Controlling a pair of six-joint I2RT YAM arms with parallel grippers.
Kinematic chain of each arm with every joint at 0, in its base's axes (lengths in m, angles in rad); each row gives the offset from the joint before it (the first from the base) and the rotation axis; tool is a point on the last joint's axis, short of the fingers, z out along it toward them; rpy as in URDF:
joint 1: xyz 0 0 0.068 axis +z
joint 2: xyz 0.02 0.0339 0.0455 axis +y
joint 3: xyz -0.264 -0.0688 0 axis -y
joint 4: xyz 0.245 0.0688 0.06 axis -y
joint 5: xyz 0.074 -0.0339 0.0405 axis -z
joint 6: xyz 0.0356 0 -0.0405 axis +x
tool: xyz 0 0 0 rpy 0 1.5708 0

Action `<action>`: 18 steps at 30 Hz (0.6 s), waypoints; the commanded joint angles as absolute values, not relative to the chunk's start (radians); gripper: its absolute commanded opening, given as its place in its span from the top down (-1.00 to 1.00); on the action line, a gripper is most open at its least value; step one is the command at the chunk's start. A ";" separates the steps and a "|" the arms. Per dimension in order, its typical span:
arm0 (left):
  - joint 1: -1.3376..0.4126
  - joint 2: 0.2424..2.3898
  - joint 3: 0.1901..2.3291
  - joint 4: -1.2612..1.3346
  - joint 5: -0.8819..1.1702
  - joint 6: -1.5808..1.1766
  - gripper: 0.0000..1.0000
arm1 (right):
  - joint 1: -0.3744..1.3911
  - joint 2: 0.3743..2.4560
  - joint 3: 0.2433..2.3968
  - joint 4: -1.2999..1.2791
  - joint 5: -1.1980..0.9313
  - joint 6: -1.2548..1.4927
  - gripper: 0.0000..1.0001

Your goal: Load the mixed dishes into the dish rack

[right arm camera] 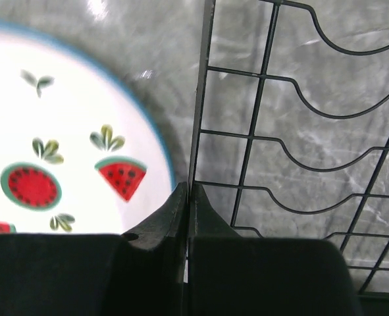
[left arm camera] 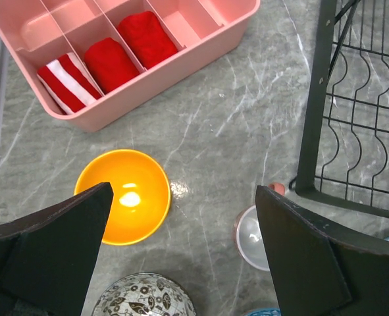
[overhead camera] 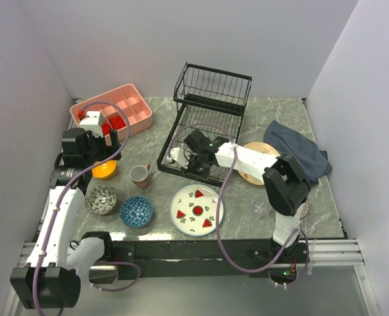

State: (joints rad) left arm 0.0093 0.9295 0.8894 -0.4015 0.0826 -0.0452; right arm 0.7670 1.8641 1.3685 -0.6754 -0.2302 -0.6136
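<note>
The top camera looks down from above and behind the arm bases, far enough off to take in the whole table (overhead camera: 273,112). The left wrist camera faces almost straight down from mid height over the table's left part, its fingers (left arm camera: 49,250) at the bottom corners. It shares the tray (left arm camera: 148,92), the bowl (left arm camera: 123,195) and the rack's (left arm camera: 312,99) left edge with the top view. The right wrist camera sits very near, looking down past its own fingers (right arm camera: 161,230) at the rack's front wire and the plate (right arm camera: 62,131), both also seen from above.

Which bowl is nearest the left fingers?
The plain orange bowl, just below the left fingers; the grey patterned bowl and blue bowl sit closer to the arm bases.
</note>
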 commanded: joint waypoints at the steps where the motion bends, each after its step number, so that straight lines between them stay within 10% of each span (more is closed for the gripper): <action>1: 0.005 0.905 0.868 -0.368 0.124 -0.044 -0.93 | 0.793 1.825 1.244 -0.730 -0.212 -0.854 1.00; 18: 0.006 0.977 0.890 -0.338 0.179 -0.020 -0.93 | 0.569 1.853 1.243 -0.727 -0.166 -0.960 1.00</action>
State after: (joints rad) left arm 0.0086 0.9699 0.8642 -0.3996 0.1524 -0.0391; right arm 0.6277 1.8393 1.3293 -0.6941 -0.3096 -0.8234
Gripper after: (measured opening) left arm 0.967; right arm 0.022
